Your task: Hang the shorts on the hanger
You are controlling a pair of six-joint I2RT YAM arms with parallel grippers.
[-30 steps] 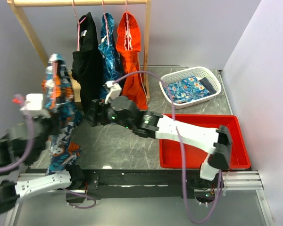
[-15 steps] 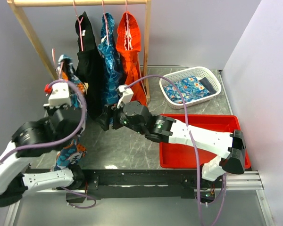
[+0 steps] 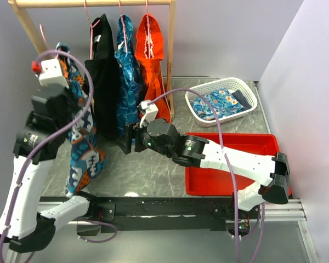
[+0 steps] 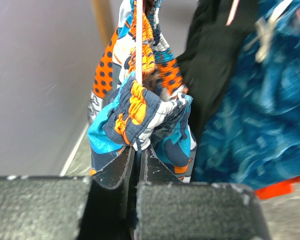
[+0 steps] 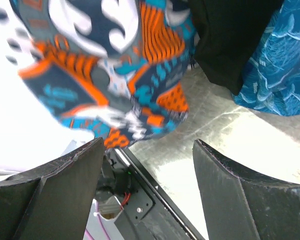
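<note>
The shorts (image 3: 83, 156), printed navy, white and orange, hang draped over the pink wire hanger (image 3: 42, 30), held high at the left end of the rack. My left gripper (image 3: 62, 55) is raised there. In the left wrist view its jaws (image 4: 138, 156) are shut on the hanger wire (image 4: 138, 40) under the bunched waistband of the shorts (image 4: 140, 107). My right gripper (image 3: 124, 140) is open and empty, low over the table to the right of the shorts. The right wrist view shows the hem of the shorts (image 5: 115, 65) above and ahead of its open fingers (image 5: 75, 175).
A wooden rack (image 3: 93, 3) holds black (image 3: 101, 82), teal (image 3: 126, 66) and orange (image 3: 151, 55) garments on pink hangers, right of the shorts. A white basket (image 3: 247, 87) with floral cloth (image 3: 216, 104) stands at the back right. A red tray (image 3: 268, 139) lies under the right arm.
My left arm has lifted the hanger and shorts up and back towards the rack's left end. My right gripper has shifted slightly right, staying open.
</note>
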